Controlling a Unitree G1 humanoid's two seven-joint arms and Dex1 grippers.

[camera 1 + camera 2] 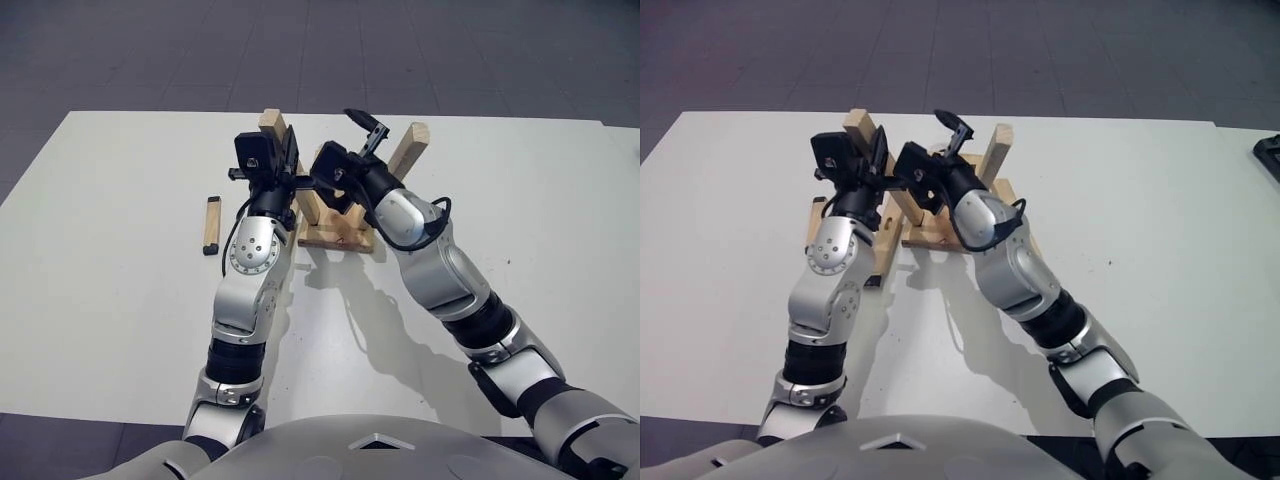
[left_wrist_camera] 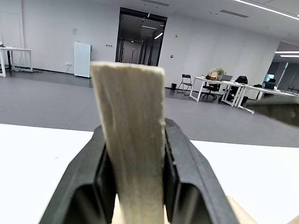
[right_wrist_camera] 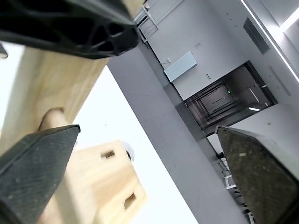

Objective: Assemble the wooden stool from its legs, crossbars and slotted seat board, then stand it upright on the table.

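- The white table (image 1: 120, 300) carries the work, with the half-built stool (image 1: 335, 225) standing toward 12 o'clock, near the far edge.
- The seat board (image 1: 335, 240) lies flat on the table. One leg (image 1: 272, 124) rises at about 11 o'clock of it and a second leg (image 1: 409, 148) leans out at about 1 o'clock.
- The left gripper (image 2: 133, 135) is clamped on the 11 o'clock leg, its two fingers pressed flat against opposite faces below the leg's top end.
- The right gripper (image 3: 148, 130) hangs between the two legs with its fingers spread wide, holding nothing.
- A loose wooden piece (image 1: 211, 224), probably a crossbar, lies at 9 o'clock of the stool, well apart from it.
- The step in hand looks like seating or steadying the held leg. It is best done by pushing straight down along the leg's own axis while the free gripper braces the board, so the joint does not rack sideways.
- The far edge at 12 o'clock sits close behind the legs, so any push is safer directed down or toward 6 o'clock.
- Broad bare tabletop at 3, 6 and 9 o'clock leaves room to turn the stool and stand it up.
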